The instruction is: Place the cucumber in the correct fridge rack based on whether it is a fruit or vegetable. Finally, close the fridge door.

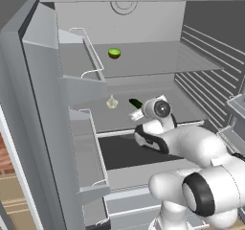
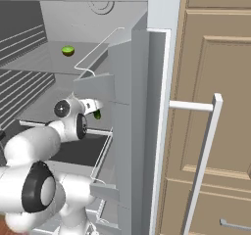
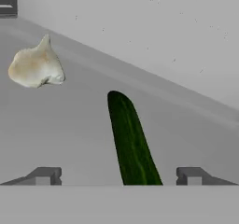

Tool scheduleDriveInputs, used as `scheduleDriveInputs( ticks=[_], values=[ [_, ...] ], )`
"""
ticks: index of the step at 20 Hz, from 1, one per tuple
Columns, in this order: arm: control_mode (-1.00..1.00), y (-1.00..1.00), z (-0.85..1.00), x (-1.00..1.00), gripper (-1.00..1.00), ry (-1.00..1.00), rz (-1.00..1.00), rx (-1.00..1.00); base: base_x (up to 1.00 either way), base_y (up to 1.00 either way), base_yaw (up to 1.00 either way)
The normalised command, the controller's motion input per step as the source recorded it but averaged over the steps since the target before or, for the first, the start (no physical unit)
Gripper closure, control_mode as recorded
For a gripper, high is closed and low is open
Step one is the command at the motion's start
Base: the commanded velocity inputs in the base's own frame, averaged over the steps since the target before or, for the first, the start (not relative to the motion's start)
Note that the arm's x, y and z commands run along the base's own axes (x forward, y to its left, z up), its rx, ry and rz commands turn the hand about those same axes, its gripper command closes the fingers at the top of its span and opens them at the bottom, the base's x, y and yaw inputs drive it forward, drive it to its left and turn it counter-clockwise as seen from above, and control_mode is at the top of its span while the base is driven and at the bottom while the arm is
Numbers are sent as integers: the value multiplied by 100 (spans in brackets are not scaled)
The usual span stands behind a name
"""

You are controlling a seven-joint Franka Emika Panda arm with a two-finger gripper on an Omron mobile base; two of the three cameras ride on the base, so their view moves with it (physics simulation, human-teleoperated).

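Grey fridge walls and two wide inner shelves are seen behind the open door, whose narrow bins face the shelves. On the upper shelf a lime is seen near the middle. On the rack below, a garlic bulb is set toward the door side, and the cucumber is laid just beside it, apart from it, with one end pointing toward the back wall.

At the rack the claw is held level, reaching in from the front. In the hand view the claw is seen spread wide, a fingertip on either side of the cucumber, with clear gaps between each tip and the dark green rod; nothing is gripped. The cucumber is seen lying on the grey rack surface, running away from the claw, and the garlic is placed farther in and to one side.

In the right base view the cucumber is glimpsed just past the claw, and a wooden cabinet with a pale handle is seen beside the fridge.
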Motion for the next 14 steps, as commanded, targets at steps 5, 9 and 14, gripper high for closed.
scheduleDriveInputs(
  ticks=[5,9,14],
  values=[
    [-100,0,100,-90,-100,7,-15,11,0,0,0],
    [-100,0,74,-89,-100,20,-9,15,0,0,0],
    [-100,0,14,-79,-100,17,-3,11,0,0,0]
  ],
)
